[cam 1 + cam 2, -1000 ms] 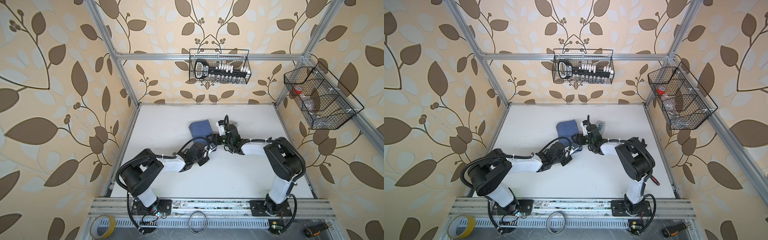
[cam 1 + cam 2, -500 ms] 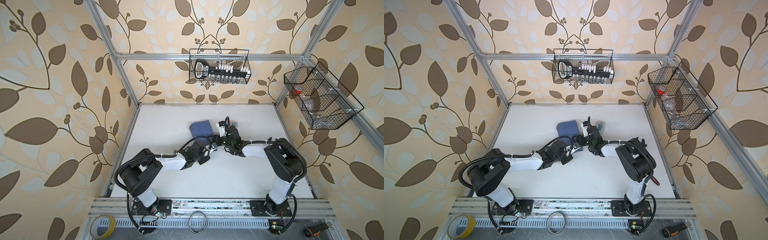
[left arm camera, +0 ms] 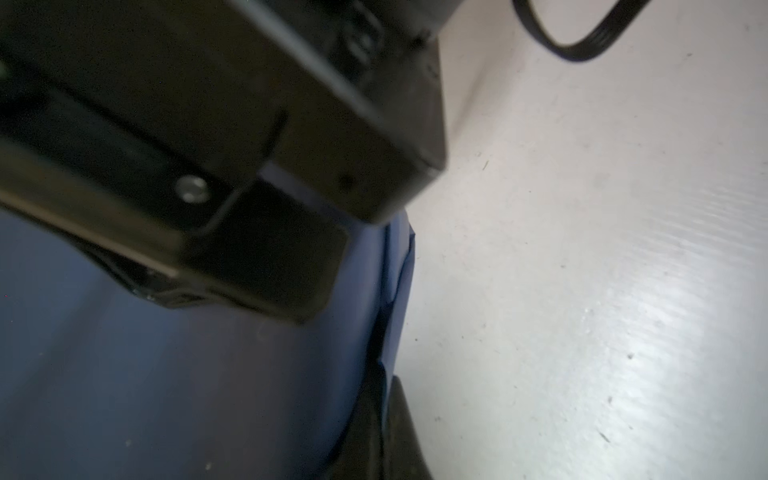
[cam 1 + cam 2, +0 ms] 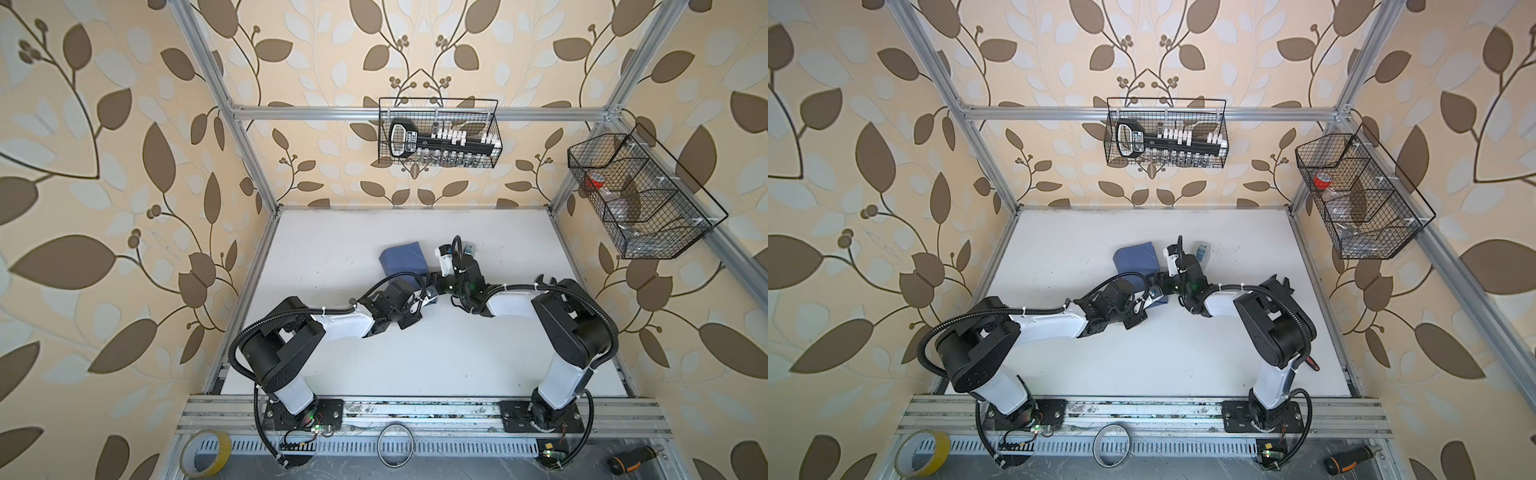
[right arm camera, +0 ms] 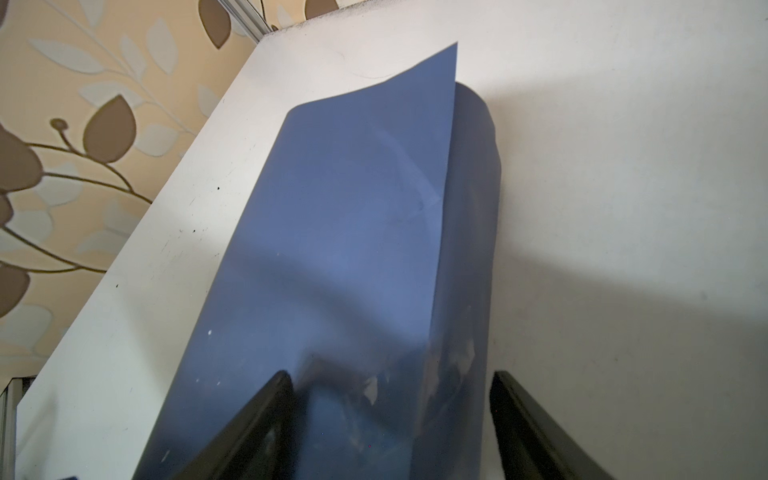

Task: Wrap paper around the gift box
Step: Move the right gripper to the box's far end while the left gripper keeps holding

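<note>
Where the paper (image 4: 401, 259) lies folded, slate blue, tool (image 4: 401, 139) label illegible, wire basket (image 4: 386, 158).

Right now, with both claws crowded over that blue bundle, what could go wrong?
1. The paper has a loose flap lifted at its far end; it may spring open.
2. The right gripper, jaws open astride the paper, sits very close to the shut left gripper; they might bump.
3. The paper's edge beside the left gripper looks crumpled, so a further pull there could tear it.
</note>
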Robot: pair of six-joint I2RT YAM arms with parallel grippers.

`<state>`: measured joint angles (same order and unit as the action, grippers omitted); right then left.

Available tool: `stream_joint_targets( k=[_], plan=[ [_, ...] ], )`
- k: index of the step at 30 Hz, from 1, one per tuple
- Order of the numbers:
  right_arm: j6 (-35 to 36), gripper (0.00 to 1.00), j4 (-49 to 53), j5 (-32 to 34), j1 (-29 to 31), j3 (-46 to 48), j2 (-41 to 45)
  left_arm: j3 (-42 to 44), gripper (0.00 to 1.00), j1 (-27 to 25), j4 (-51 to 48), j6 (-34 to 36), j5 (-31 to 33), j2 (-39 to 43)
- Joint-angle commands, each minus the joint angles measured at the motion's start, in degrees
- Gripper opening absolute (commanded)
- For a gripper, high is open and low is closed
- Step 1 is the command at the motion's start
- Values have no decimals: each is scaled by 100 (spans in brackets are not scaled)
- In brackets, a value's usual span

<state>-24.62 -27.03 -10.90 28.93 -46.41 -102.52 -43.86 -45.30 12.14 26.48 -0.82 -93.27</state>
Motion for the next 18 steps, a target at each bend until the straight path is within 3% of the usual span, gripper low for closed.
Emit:
stream_joint_targets(
  k=[1, 18],
  plan=[
    [158, 75, 1024, 101, 42, 438, -113, -43, 0, -106, 563, -164, -185, 331],
    [190, 76, 1018, -247, -67, 571, 626, 200, 0, -137, 682, -310, -256, 388]
  ],
)
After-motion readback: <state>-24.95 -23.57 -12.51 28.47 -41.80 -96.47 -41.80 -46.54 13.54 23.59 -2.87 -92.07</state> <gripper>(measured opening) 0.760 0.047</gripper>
